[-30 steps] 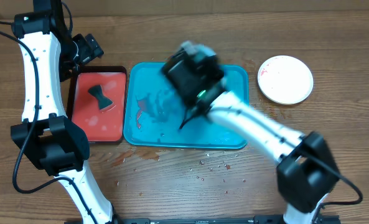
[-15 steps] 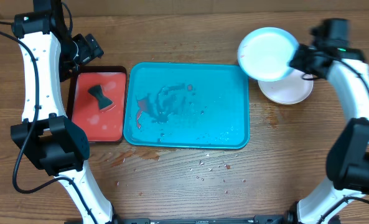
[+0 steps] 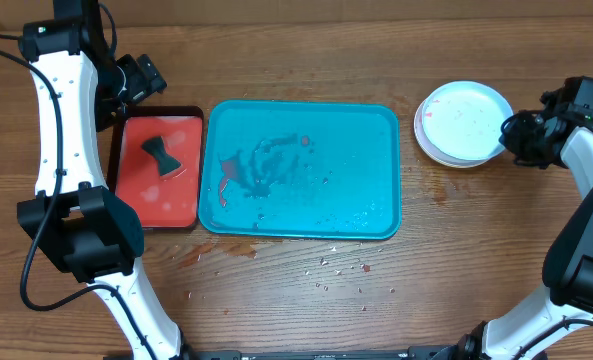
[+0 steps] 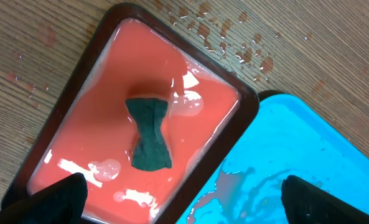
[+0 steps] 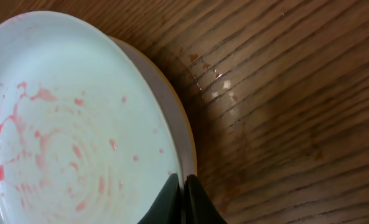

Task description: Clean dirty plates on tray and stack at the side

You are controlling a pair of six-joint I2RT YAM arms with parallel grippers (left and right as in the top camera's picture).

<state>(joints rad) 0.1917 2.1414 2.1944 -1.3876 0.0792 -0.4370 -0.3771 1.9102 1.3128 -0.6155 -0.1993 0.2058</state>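
Right gripper (image 5: 184, 190) is pinched tight on the near rim of the top plate (image 3: 466, 115), which sits on the stack at the far right of the table (image 3: 536, 260), well apart from the blue tray (image 3: 376, 228). A lower plate (image 3: 456, 160) shows under it as a thin rim (how many lie beneath I cannot tell). The blue tray holds no plates, only red smears and drops of water at its left and middle. So the moving and stacking look close to done, with letting go of this plate as the step in hand. The cleaning seems less finished, since the top plate carries pink streaks and specks across its face. Left gripper (image 4: 184, 199) hangs wide open and empty above the red tray (image 3: 186, 205), where a dark sponge (image 3: 160, 155) lies in shallow liquid.
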